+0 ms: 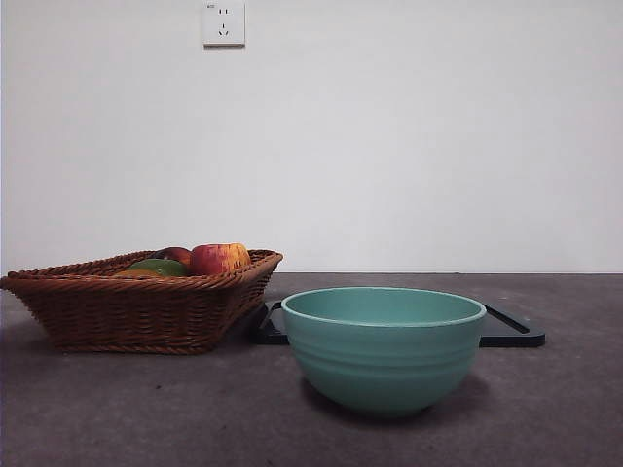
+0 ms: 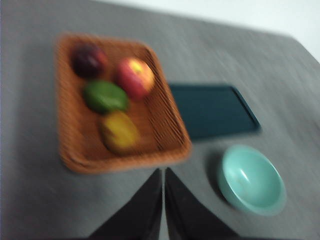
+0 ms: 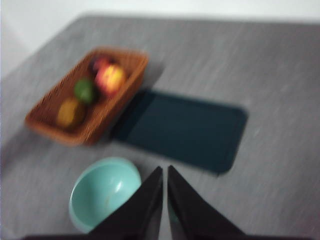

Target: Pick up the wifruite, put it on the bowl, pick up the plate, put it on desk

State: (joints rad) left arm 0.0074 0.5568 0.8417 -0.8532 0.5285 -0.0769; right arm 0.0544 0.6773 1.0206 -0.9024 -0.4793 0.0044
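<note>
- The wifruite (image 2: 119,131) lies in the basket (image 2: 170,132), at the end nearest the left gripper (image 2: 163,200). It looks yellow-brown and blurry here.
- In the basket with it are a green fruit (image 2: 104,96), a red-yellow apple (image 2: 135,77) and a dark red fruit (image 2: 88,60). The green fruit is just beside the wifruite.
- The left gripper hangs high over the desk (image 2: 240,65), just outside the basket's near edge. Its jaws are pressed almost together and hold nothing.
- The right gripper (image 3: 165,200) is also high up. Its jaws are nearly together too, and empty. It hangs just beside the bowl (image 3: 102,192), and the basket is farther off.
- So I think the left arm is the closer one to the fruit. It would go ahead and to the left, over the basket edge, and down.
- The wifruite is a bit egg-shaped. Its long way seems to point from the gripper toward the green fruit, but the blur makes this hard to tell.
- The bowl is empty. It stands on the desk near the basket, in front of a dark flat tray (image 1: 511,334).
- The jaws must open before they can take the fruit.
</note>
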